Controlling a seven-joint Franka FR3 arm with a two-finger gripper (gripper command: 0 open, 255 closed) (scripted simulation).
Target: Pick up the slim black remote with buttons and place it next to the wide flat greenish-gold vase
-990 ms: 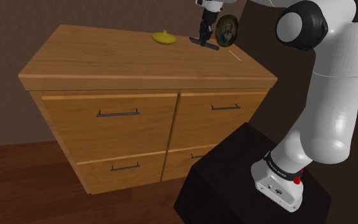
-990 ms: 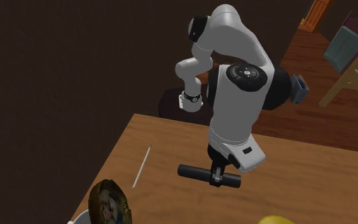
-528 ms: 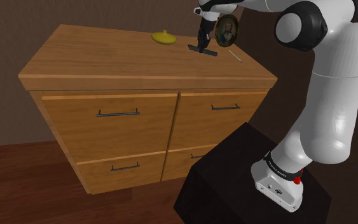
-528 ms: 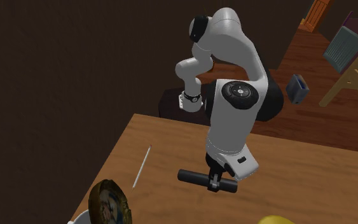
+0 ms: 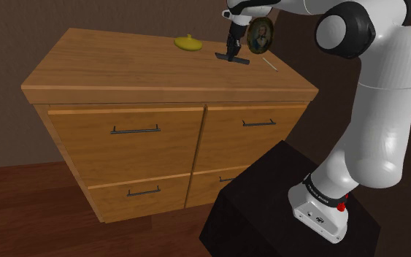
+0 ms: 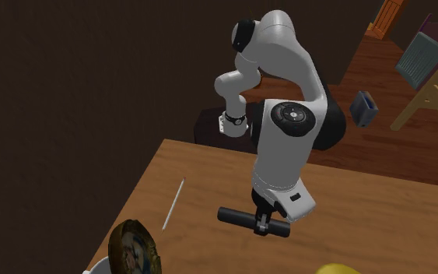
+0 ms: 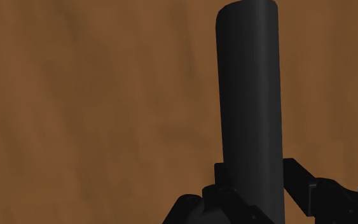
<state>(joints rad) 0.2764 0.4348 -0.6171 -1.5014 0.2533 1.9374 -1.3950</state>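
Remote [image 5: 237, 59] is held crosswise in the gripper [image 5: 231, 52], with the fingers pinched on its middle; in the wrist view the black bar is seen clasped between them over bare wood. Compared with a second ago, it is found shifted slightly toward the shoulder view's left and lower, close over the dresser top [image 5: 123, 66]. Over the last half second almost no movement is recorded. Contact with the wood cannot be confirmed. The yellowish vase [image 5: 187, 44] is noted further to the left, apart from the remote. The carry is judged finished: no more travel toward the vase is needed before release. An oval picture frame [image 5: 260, 34] is noted just beyond the gripper.
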